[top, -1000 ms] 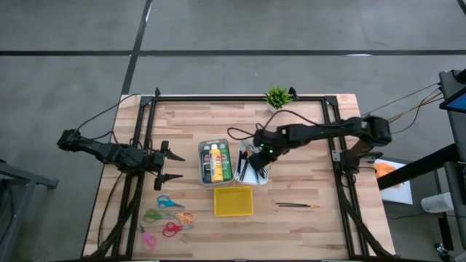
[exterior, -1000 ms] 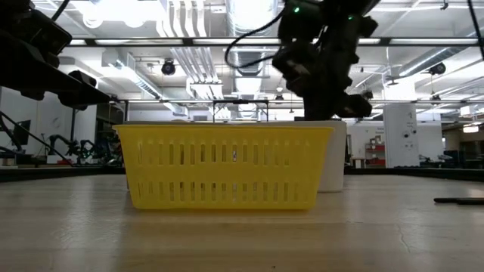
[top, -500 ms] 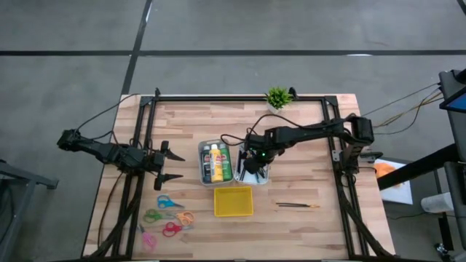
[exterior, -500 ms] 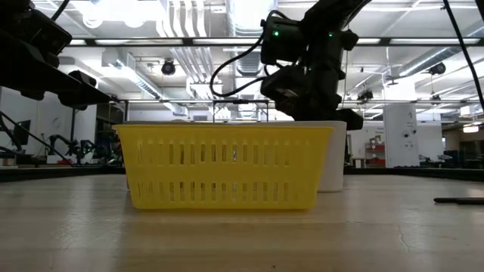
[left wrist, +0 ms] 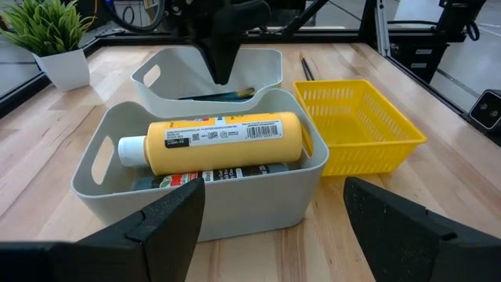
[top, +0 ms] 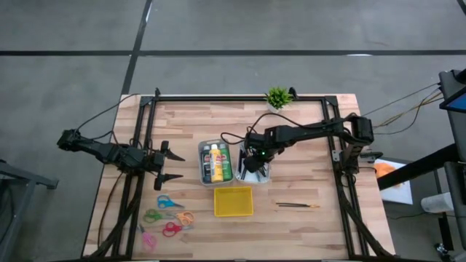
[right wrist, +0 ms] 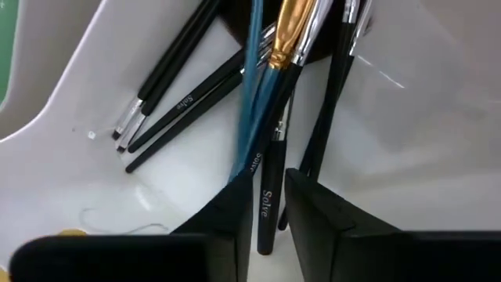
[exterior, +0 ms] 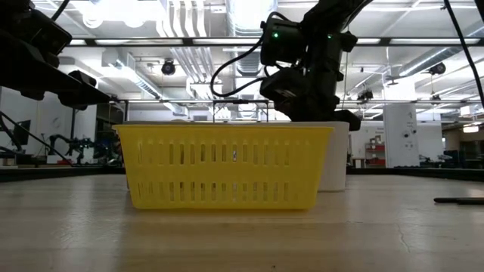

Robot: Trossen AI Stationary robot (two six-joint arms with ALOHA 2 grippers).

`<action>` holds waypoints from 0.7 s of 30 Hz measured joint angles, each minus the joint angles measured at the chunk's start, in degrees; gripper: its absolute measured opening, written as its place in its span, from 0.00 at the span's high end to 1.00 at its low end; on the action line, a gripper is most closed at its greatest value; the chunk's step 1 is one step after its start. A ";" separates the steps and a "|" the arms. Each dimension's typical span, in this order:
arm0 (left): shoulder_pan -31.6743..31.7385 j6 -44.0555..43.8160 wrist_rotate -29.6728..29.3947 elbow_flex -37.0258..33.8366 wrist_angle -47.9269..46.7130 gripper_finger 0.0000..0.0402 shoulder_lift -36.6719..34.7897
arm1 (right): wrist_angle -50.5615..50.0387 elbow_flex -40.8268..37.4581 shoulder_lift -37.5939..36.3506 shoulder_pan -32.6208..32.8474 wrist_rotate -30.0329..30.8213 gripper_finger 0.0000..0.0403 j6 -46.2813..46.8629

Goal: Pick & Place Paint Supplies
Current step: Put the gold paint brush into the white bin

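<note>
Over on the left of the high view, the left gripper (top: 172, 164) hangs above the table's left side with its fingers spread wide, nothing in them, pointing toward the tubs.

Below it, low in the frame, a scatter of scissors (top: 166, 216) lies on the wood, untouched.

Centre frame now: the grey tub (top: 202, 164) holds the paint bottles side by side. The yellow bottle (left wrist: 219, 139) lies flat on top in the left wrist view, cap toward the tub's handle hole. These look like firm plastic, smooth and a bit slick, with some weight from the paint, so I'd say the grip belongs across the middle of the body, not the cap.

Just below the tubs sits the yellow basket (top: 233, 201), and nothing shows inside it from above.

Right of the grey tub is the white tub (top: 263, 175), and the right gripper (top: 252, 161) is dipped down into it. Its wrist view shows the brushes (right wrist: 188, 94) lying loose on the tub floor, one black-handled brush (right wrist: 291, 31) running down between the two fingers. The fingers stand slightly apart with a narrow gap; whether they pinch that handle or are letting it go, I cannot tell.

These brushes are light, thin, stiff and glossy. They'd roll or twist easily, so mid-handle looks the safest hold, away from the bristles.

Further right, two more brushes lie side by side on the table, lower right of centre.
</note>
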 joint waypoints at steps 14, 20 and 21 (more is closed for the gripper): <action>0.01 0.00 0.00 -0.01 0.00 0.24 0.00 | 0.73 1.13 -4.55 -0.17 1.63 0.80 -6.06; -0.01 0.00 0.00 -0.02 0.00 0.24 0.00 | 1.02 1.29 -12.31 -0.19 6.85 0.80 -13.62; 0.01 0.00 0.00 0.01 0.00 0.24 0.00 | 1.06 1.29 -13.67 -0.19 7.77 0.80 -15.07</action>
